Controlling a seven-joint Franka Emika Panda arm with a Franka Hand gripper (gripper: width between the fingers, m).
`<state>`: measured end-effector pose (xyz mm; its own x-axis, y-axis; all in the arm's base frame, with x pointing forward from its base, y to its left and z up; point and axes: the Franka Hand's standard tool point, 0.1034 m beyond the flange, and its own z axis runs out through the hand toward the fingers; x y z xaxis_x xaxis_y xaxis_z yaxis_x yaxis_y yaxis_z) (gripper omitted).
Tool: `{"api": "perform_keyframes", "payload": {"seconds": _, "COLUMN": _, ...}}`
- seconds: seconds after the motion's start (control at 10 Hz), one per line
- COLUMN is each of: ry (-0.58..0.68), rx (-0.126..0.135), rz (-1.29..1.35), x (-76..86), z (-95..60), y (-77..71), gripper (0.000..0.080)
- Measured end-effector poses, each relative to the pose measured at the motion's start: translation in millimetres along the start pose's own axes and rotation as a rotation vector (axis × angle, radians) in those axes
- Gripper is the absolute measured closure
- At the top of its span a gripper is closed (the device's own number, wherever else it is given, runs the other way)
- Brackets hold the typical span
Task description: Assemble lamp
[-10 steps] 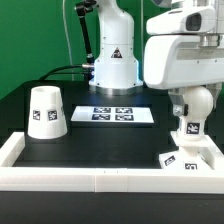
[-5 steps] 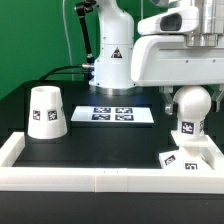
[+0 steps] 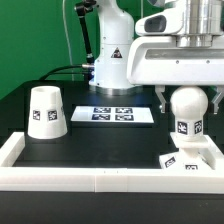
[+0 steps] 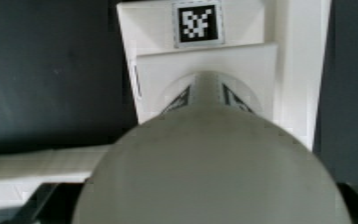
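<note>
One pincer [image 3: 186, 99], closed, gripped the bulb [image 3: 186, 112] standing on the base [image 3: 190, 157] by the bench's [image 3: 105, 140] near corner; it needed to turn the bulb in the base, without tipping it.

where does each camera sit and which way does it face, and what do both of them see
Exterior view: off the arm, across the black table, facing the white arm; shows the gripper closed on the white round-headed plastic bulb, plus the white tapered cup-like shade and the marker board.
Wrist view: on the wrist, looking down over the bulb's head onto the small square white base; both dark fingers show.
Shared: the bulb standing on the base.
</note>
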<state>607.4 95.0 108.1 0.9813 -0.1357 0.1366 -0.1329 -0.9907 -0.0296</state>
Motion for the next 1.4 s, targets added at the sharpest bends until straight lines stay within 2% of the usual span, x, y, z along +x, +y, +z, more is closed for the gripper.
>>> {"api": "perform_keyframes", "payload": {"seconds": 0.2, "ry": -0.005, "rx": -0.003, "rz": 0.2, "x": -1.5, "z": 0.3, "y": 0.2, "gripper": 0.0222}}
{"api": "perform_keyframes", "payload": {"seconds": 0.4, "ry": -0.036, "rx": 0.013, "rz": 0.458, "x": -4.9, "z": 1.0, "y": -1.5, "gripper": 0.0222}}
{"api": "perform_keyframes", "payload": {"seconds": 0.8, "ry": -0.125, "rx": 0.021, "rz": 0.846, "x": -8.1, "z": 1.9, "y": -6.6, "gripper": 0.0222}}
{"api": "perform_keyframes", "payload": {"seconds": 1.0, "ry": -0.137, "rx": 0.034, "rz": 0.96, "x": -4.4, "z": 3.0, "y": -3.3, "gripper": 0.0222}}
{"api": "perform_keyframes", "payload": {"seconds": 1.2, "ry": -0.146, "rx": 0.036, "rz": 1.055, "x": -5.1, "z": 3.0, "y": -5.8, "gripper": 0.0222}}
{"api": "perform_keyframes", "payload": {"seconds": 1.3, "ry": -0.146, "rx": 0.036, "rz": 1.053, "x": -5.2, "z": 3.2, "y": -6.0, "gripper": 0.0156}}
{"api": "perform_keyframes", "payload": {"seconds": 1.4, "ry": -0.144, "rx": 0.038, "rz": 1.007, "x": -5.3, "z": 3.3, "y": -6.0, "gripper": 0.0156}}
